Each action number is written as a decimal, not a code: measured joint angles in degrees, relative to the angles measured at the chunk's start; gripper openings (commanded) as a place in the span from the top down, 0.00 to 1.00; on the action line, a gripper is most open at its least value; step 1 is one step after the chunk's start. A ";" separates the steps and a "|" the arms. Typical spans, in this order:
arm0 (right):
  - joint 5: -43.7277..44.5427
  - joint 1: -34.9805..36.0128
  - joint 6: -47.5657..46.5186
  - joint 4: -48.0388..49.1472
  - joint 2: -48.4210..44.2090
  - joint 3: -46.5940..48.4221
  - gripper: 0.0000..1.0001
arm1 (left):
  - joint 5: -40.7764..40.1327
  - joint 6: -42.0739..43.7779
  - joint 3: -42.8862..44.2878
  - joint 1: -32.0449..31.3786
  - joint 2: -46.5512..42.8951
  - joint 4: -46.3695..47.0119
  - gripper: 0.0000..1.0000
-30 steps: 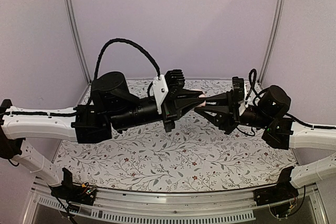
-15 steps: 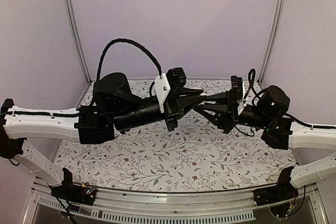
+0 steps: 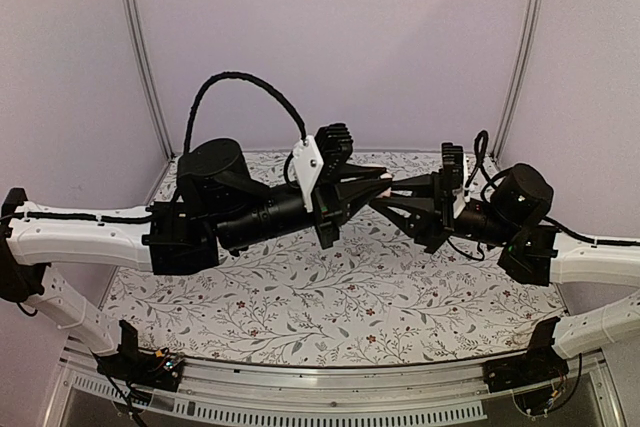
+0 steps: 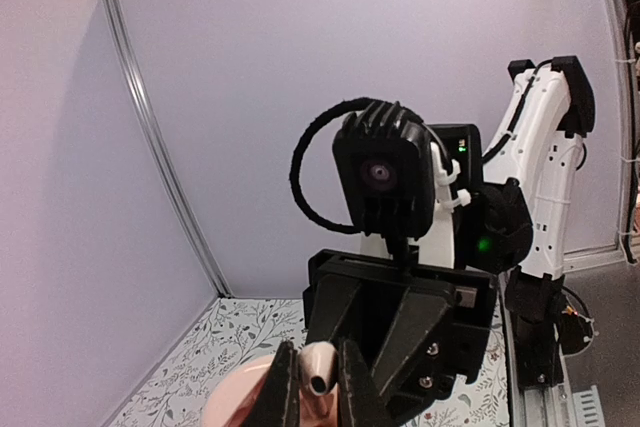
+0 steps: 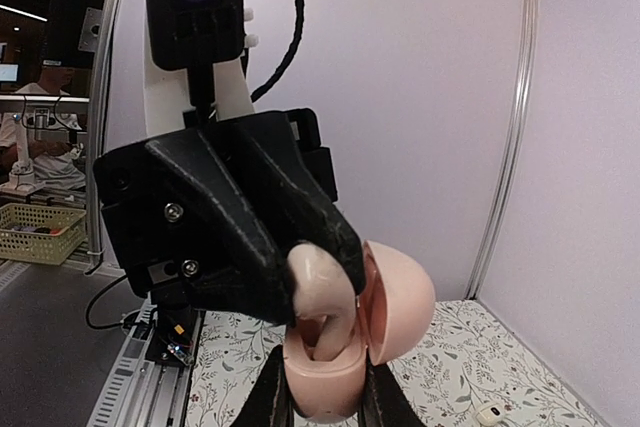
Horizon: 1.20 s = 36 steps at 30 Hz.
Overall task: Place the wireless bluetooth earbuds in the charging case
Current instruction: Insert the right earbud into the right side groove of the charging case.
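My left pincer is clamped on the earbud, and my right pincer is clamped on the charging case. From above, the two meet tip to tip in the air over the counter, my left arm reaching in from 9 o'clock and my right from 3 o'clock. In the right wrist view the earbud hangs at 12 o'clock of the case, with its lower end dipping into the open mouth.

The earbud is a small, smooth, pale pink lump; the left wrist view shows a dark hole at its near end. The case is a rounded pink shell, and its lid is swung open toward 2 o'clock.

The black body of my left pincer fills the space above the case and leaves most of the earbud in plain view of the right wrist camera. The counter has a floral print and lies well below both pincers. A yellow basket stands far off at 9 o'clock.
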 measured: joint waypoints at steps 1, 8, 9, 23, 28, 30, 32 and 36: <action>0.04 0.00 -0.02 0.26 -0.07 -0.13 1.00 | -0.09 -0.07 0.00 -0.04 -0.02 0.02 0.95; 0.39 0.00 -0.63 1.16 -0.48 -0.85 1.00 | -0.52 -0.11 -0.02 -0.11 -0.04 -0.02 0.96; 0.44 0.00 -0.90 1.20 -0.59 -0.96 1.00 | -0.63 -0.09 -0.02 -0.11 -0.07 -0.04 0.96; 2.08 0.31 -4.00 1.33 -1.99 -1.90 1.00 | -0.83 -0.07 -0.42 -0.48 -0.81 -0.28 0.97; 2.93 0.31 -5.07 1.55 -2.16 -1.90 1.00 | -0.70 -0.07 -0.42 -0.48 -0.96 -0.33 0.98; 3.08 0.31 -5.55 1.57 -2.19 -1.90 1.00 | -0.66 -0.07 -0.42 -0.48 -1.05 -0.50 0.98; 3.17 0.35 -6.25 1.53 -2.19 -1.90 1.00 | -0.68 -0.07 -0.42 -0.48 -1.09 -0.68 0.99; 4.04 0.70 -8.59 0.72 -2.29 -1.90 1.00 | -0.76 -0.11 -0.42 -0.48 -1.14 -1.29 0.99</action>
